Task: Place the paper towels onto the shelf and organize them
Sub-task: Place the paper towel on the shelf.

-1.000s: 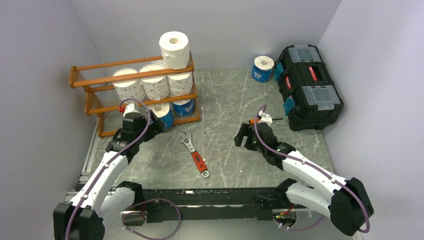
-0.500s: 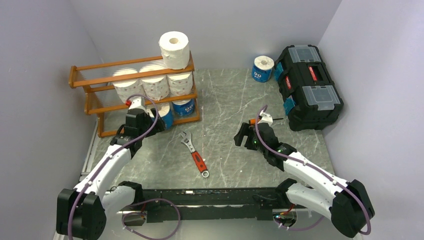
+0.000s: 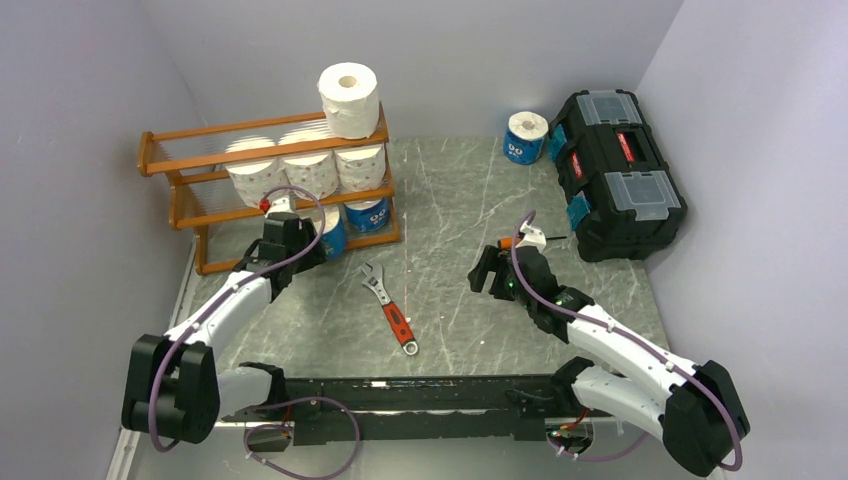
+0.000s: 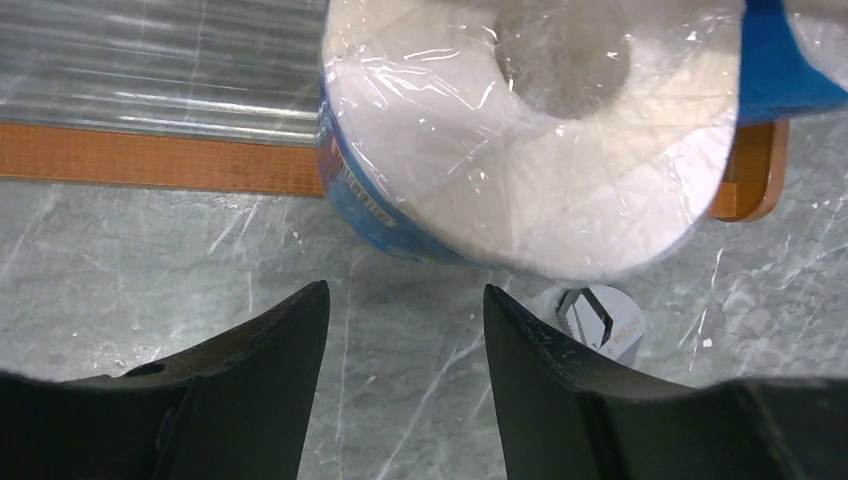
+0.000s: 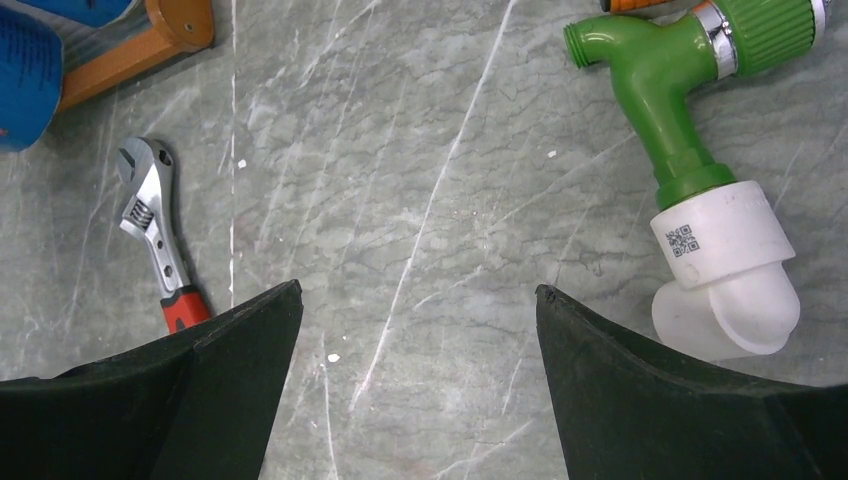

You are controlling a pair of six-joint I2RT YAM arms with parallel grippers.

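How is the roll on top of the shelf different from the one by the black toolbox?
The top roll is plain white; the far roll has a blue wrapper. The top roll sits on the shelf, the far roll on the table beside the toolbox. Both stand upright, core hole up.

The orange-brown wooden shelf [image 3: 200, 160] stands just beyond the left jaws. It carries a white roll [image 3: 349, 98] upright on its top right end, three printed rolls [image 3: 309, 170] side by side on the middle tier and two blue-wrapped rolls [image 3: 367, 215] on the bottom. Directly ahead of the left jaws, a film-wrapped roll [image 4: 530, 130] sits at the bottom front rail, its hollow core facing them. A lone blue roll [image 3: 526, 137] stands upright on the tabletop far beyond the right jaws.
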